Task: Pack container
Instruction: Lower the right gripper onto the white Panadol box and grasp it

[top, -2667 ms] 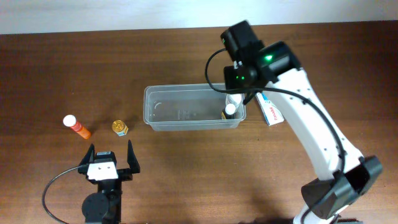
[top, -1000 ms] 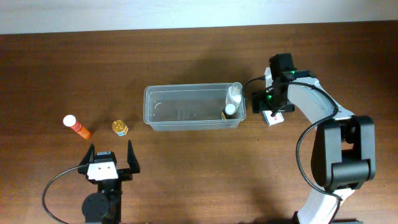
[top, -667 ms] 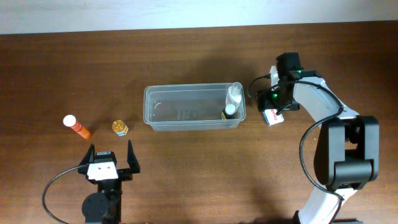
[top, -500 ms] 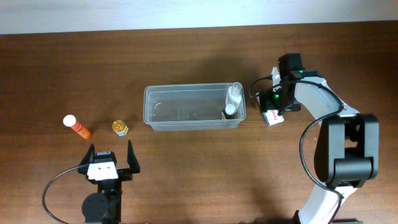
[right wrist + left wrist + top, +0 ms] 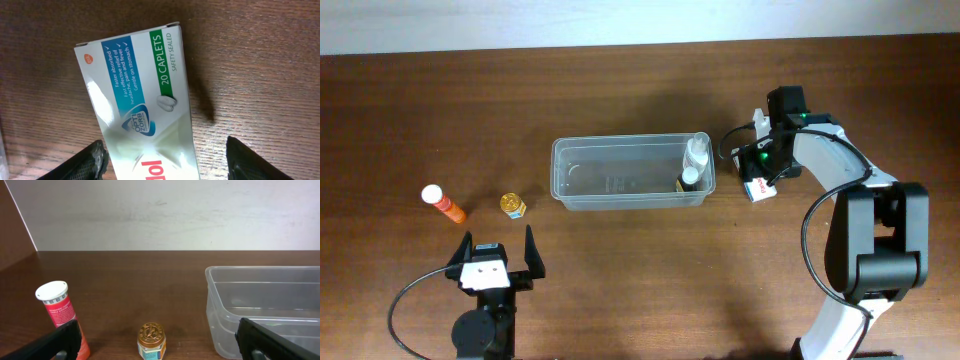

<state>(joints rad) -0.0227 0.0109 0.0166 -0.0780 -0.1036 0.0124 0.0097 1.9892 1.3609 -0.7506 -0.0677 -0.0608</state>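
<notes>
The clear container (image 5: pixel 620 172) lies mid-table with two small bottles (image 5: pixel 694 160) standing at its right end. Right of it a white-and-blue caplet box (image 5: pixel 758 190) lies flat on the table. My right gripper (image 5: pixel 758 168) hangs directly over the box, open. In the right wrist view the box (image 5: pixel 140 95) sits between the fingers: the left finger (image 5: pixel 90 161) is close to its edge, the right finger (image 5: pixel 255 160) stands apart. My left gripper (image 5: pixel 498 262) rests open near the front edge, holding nothing, and faces the container (image 5: pixel 265 305).
An orange tube with a white cap (image 5: pixel 444 203) lies at the far left, and a small gold-lidded jar (image 5: pixel 513 205) stands beside it. Both show ahead of the left gripper, the tube (image 5: pixel 59 311) and the jar (image 5: pixel 151 340). The wall runs along the back edge.
My right arm left the container's right end, where a bottle now stands, swung right and came down over the caplet box. Its jaws have widened. The left arm has not moved.
</notes>
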